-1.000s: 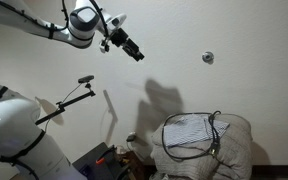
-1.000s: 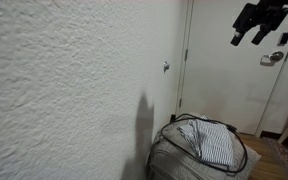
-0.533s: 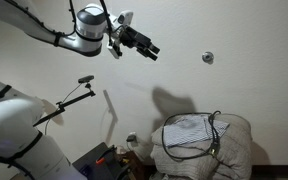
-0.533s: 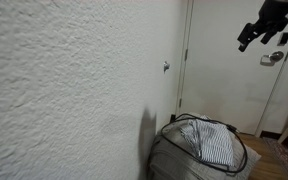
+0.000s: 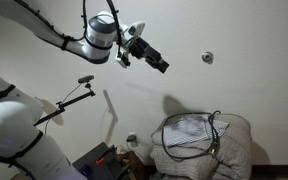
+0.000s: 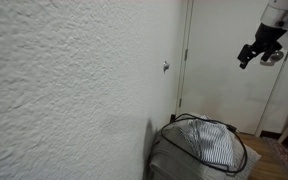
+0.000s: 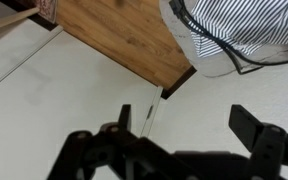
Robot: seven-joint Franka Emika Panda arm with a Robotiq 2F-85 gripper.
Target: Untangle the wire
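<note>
Black wire (image 5: 215, 128) lies in loose loops across a striped cloth (image 5: 189, 130) draped over a pale grey bundle (image 5: 236, 150) that sits on the floor against a textured white wall, seen in both exterior views. One strand runs over the top edge of the cloth, others curve round its sides and down over the bundle. High above and well apart from it, the white robot arm holds its claw (image 5: 161, 65) in mid-air, angled downward toward the bundle, its jaws spread wide and gripping nothing. In an exterior view the claw (image 6: 246, 60) hangs in front of a white door, close to the door handle (image 6: 274, 57), with the wire (image 6: 184, 135) and cloth (image 6: 219, 145) far below. The wrist view looks down between the two dark claw fingers (image 7: 252, 125) at a wooden floor (image 7: 134, 35) and, in the top corner, the striped cloth (image 7: 254, 25) crossed by the wire (image 7: 216, 42). A thin black rod with a small camera on its end stands off to the side, clear of both.
</note>
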